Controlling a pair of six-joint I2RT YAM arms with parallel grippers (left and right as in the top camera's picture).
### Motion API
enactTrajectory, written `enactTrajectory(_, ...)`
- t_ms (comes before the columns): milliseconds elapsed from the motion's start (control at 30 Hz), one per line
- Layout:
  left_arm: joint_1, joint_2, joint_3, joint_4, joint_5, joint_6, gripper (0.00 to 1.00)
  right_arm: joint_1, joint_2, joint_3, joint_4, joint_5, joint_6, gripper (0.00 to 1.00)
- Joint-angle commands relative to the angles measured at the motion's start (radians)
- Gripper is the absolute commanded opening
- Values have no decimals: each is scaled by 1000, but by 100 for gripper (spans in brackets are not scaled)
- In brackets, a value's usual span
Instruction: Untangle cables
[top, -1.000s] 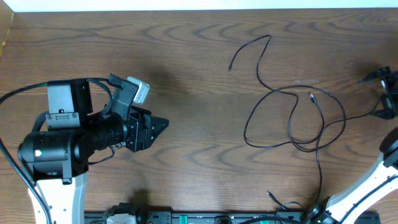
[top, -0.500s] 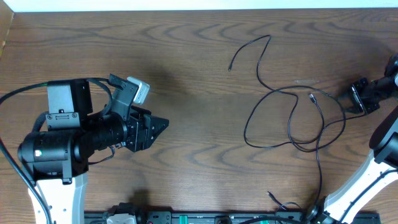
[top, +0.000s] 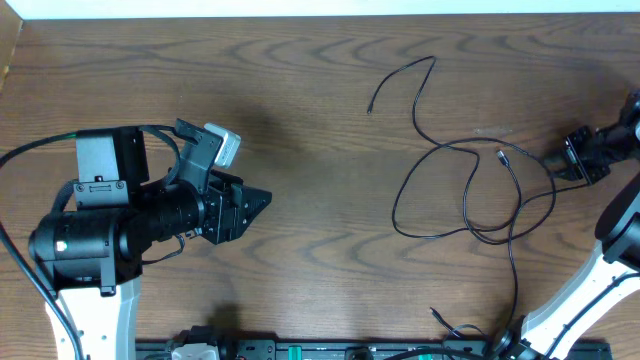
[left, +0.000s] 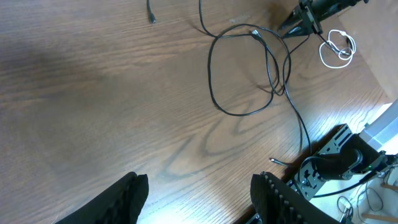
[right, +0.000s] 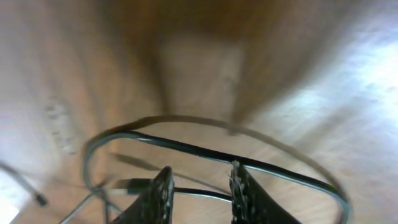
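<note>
The overhead view is lit evenly and softly, and the surface (top: 330, 250) is rendered sharply. A faint dark shadow is cast on it left of centre, and a pale, overexposed strip is seen along the top edge. In the left wrist view, strong glare is thrown across the lower right of the wood, while the upper left is left dimmer. The right wrist view is heavily smeared, probably by motion. Only the black cable (right: 205, 152) just beyond the right tool (right: 199, 180) is held fairly crisp, and washed-out patches are seen at upper right and lower left.
</note>
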Motion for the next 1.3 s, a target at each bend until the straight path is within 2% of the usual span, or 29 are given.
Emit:
enactTrajectory(0, -1, 1, 0, 0, -5, 17, 59, -7, -4, 50, -13, -200, -69, 27)
enactTrajectory(100, -1, 1, 0, 0, -5, 17, 59, -6, -34, 83, -24, -203, -68, 27)
enactTrajectory(200, -1, 1, 0, 0, -5, 17, 59, 3, -126, 98, -25, -43, -60, 28)
enactTrajectory(400, -1, 1, 0, 0, -5, 17, 59, -1, -257, 97, -136, 264, 71, 31)
enactTrajectory(600, -1, 1, 0, 0, -5, 17, 59, -10, -276, 81, -233, 302, 152, 33)
enactTrajectory(700, -1, 1, 0, -3, -6, 17, 59, -9, -276, 31, -231, 333, 190, 38)
enactTrajectory(1000, -1, 1, 0, -3, -6, 18, 59, -10, -276, -157, -55, 348, 159, 42)
enactTrajectory(1133, -1, 1, 0, -3, -5, 18, 59, -9, -276, -208, 26, 349, 125, 60)
enactTrajectory(1267, -1, 1, 0, -3, -5, 18, 59, -9, -276, -285, 110, 349, 96, 61)
